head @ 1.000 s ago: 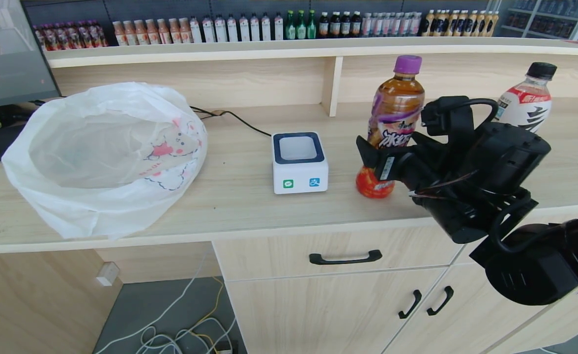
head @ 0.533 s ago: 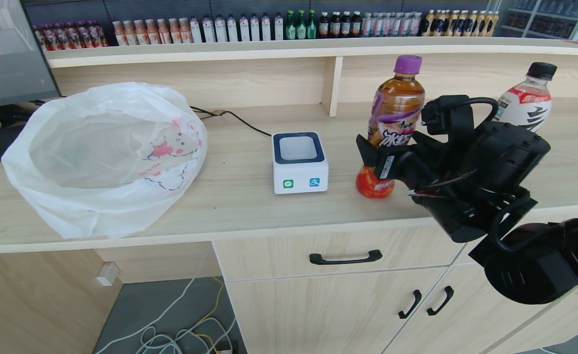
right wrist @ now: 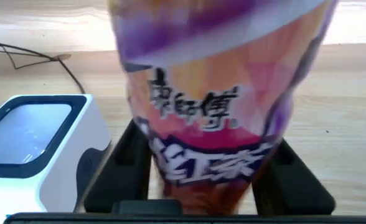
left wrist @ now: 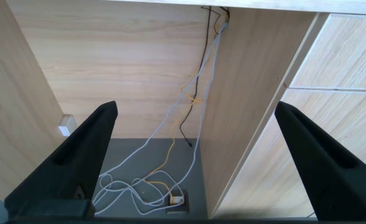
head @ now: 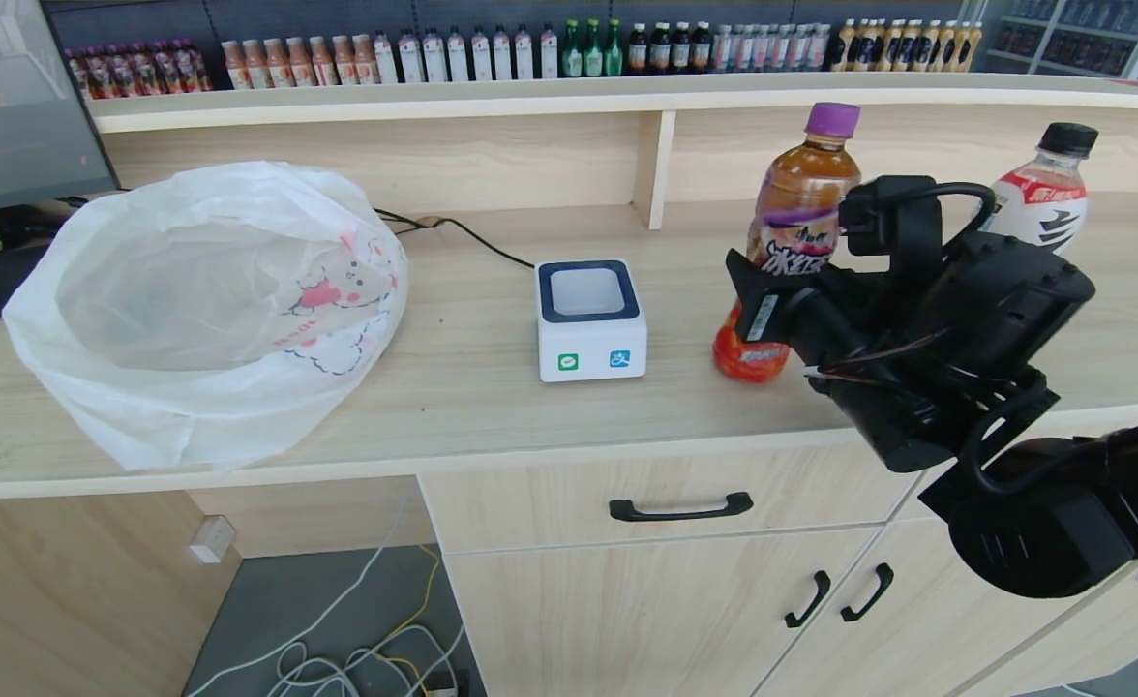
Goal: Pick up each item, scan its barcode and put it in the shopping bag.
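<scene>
A brown tea bottle [head: 801, 198] with a purple cap and an orange base leans to the right on the wooden counter [head: 472, 407], right of the scanner. My right gripper [head: 780, 305] is shut on its lower half. In the right wrist view the bottle's label [right wrist: 217, 106] sits between the two black fingers of my right gripper [right wrist: 205, 180]. A white bottle with a black cap [head: 1038, 198] stands at the far right. The white shopping bag [head: 201, 300] lies open at the counter's left. My left gripper [left wrist: 195, 168] hangs open below the counter with nothing in it.
The white barcode scanner [head: 588, 319] sits mid-counter, its cable running back to the left; the scanner [right wrist: 33, 143] is just beside the held bottle. A raised shelf ledge [head: 627, 97] runs along the back. Drawers with black handles [head: 680, 506] lie below the counter edge.
The tea bottle has tipped with its cap going right and its base shifted slightly right, carried by my right gripper. Bag, scanner and white bottle have not moved.
</scene>
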### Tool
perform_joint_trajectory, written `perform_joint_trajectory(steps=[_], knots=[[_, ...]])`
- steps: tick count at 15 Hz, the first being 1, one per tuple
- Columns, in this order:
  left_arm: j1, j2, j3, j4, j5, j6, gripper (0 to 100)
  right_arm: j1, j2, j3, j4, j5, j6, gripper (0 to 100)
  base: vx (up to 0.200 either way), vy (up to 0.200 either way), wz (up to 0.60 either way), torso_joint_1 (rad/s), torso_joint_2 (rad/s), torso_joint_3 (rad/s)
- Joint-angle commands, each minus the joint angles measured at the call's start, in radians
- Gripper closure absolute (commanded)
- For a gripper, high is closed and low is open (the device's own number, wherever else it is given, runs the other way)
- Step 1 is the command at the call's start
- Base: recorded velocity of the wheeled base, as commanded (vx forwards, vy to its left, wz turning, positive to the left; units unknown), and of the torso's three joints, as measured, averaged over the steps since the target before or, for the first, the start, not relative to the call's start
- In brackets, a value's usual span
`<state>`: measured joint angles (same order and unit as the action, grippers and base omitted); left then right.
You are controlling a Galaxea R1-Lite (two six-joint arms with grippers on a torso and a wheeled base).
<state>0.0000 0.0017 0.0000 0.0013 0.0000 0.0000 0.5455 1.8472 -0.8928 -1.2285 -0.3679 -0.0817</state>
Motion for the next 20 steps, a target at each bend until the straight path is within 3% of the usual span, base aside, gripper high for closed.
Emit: perform_joint_trajectory(steps=[1, 17, 20], knots=[[0.000, 0.000, 0.000, 0.000, 0.000, 0.000, 0, 0.001, -0.002, -0.003, 0.000, -0.002, -0.001, 100, 0.000, 0.000, 0.00, 0.000, 0.00, 0.000], [0.000, 0.000, 0.000, 0.000, 0.000, 0.000, 0, 0.010, -0.129, 0.003, -0.068, 0.001, -0.053, 100, 0.000, 0.000, 0.00, 0.000, 0.00, 0.000], [0.000, 0.000, 0.000, 0.000, 0.000, 0.000, 0, 0.053, -0.203, 0.100, -0.069, -0.002, -0.087, 100, 0.000, 0.000, 0.00, 0.000, 0.00, 0.000]])
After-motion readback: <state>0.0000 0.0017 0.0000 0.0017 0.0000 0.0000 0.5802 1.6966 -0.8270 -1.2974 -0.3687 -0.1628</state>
